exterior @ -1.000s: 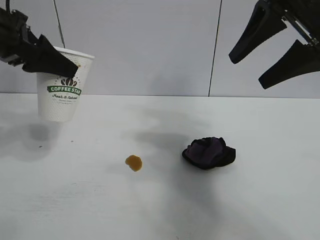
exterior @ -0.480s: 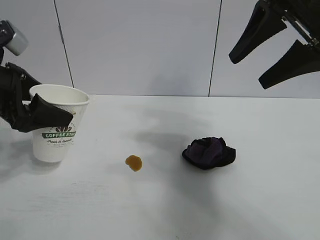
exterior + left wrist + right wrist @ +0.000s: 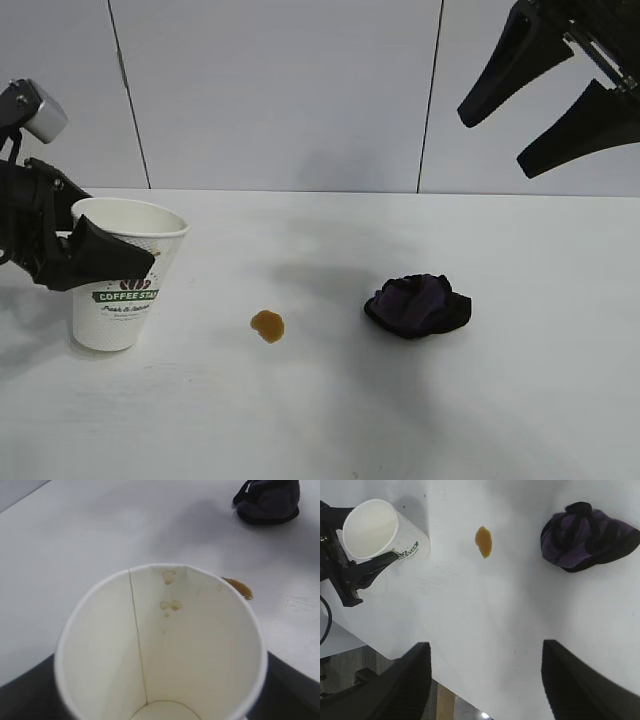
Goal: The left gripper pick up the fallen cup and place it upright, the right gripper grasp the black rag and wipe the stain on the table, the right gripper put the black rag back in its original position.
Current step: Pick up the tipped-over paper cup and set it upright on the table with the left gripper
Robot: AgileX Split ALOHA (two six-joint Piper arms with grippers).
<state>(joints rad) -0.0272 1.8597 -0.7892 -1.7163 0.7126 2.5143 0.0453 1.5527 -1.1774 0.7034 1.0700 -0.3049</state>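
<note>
With the left end effector (image 3: 100, 262) clamped around the upright cup (image 3: 122, 282) at the surface's (image 3: 330, 420) left and the right end effector (image 3: 535, 112) open overhead, a careless release could topple it.

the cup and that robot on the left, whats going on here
The left gripper holds the COFFEE STAR paper cup upright on the white table. Its fingers clasp the cup near the rim. The right gripper hangs open above. The black rag and the brown stain lie untouched.
</note>
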